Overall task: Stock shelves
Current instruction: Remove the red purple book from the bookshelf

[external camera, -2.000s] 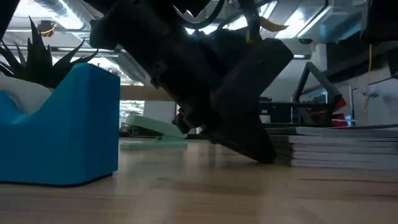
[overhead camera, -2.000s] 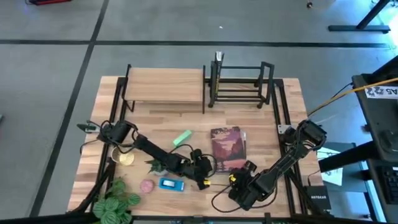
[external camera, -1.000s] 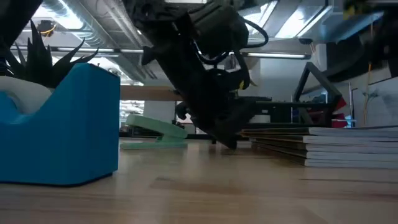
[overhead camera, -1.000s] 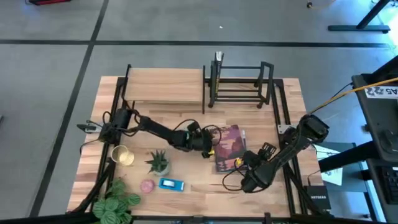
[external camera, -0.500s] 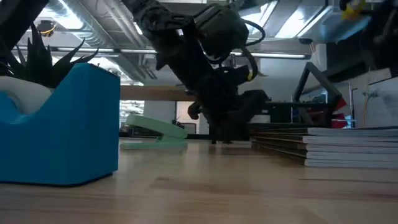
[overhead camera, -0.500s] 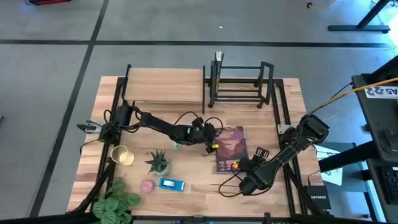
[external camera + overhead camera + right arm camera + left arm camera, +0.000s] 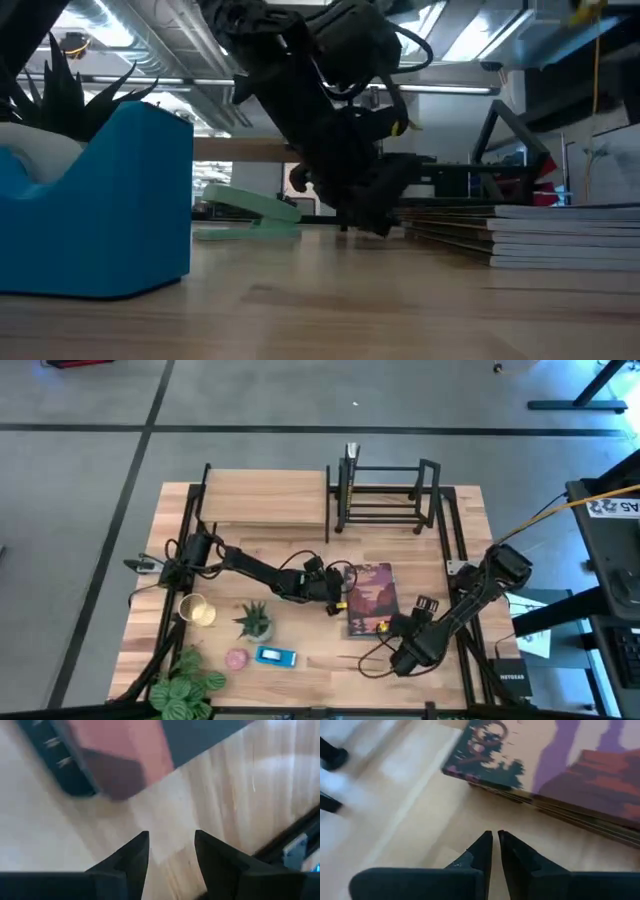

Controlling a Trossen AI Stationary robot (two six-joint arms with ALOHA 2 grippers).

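Note:
The shelves stand at the table's far edge: a wood-topped shelf (image 7: 265,500) and a black metal rack (image 7: 385,495). A stack of books (image 7: 368,598) lies flat in the middle of the table, with a purple and red cover on top (image 7: 580,760). My left gripper (image 7: 336,598) is shut and hangs low over the table, just off the stack's left edge (image 7: 415,228). It points at the stack (image 7: 494,842). My right gripper (image 7: 171,842) is open over bare table beside the stack's near right corner (image 7: 115,770), with nothing between its fingers.
A blue tape dispenser (image 7: 277,656), a pink object (image 7: 236,658), a small succulent (image 7: 255,622), a glass jar (image 7: 197,610) and a leafy plant (image 7: 185,690) sit at the near left. A green stapler (image 7: 245,210) lies behind my left arm. A black frame (image 7: 455,540) borders the table.
My left gripper has swung a little toward the far edge to beside the books' left edge, staying low and shut. The books have moved a little to the right.

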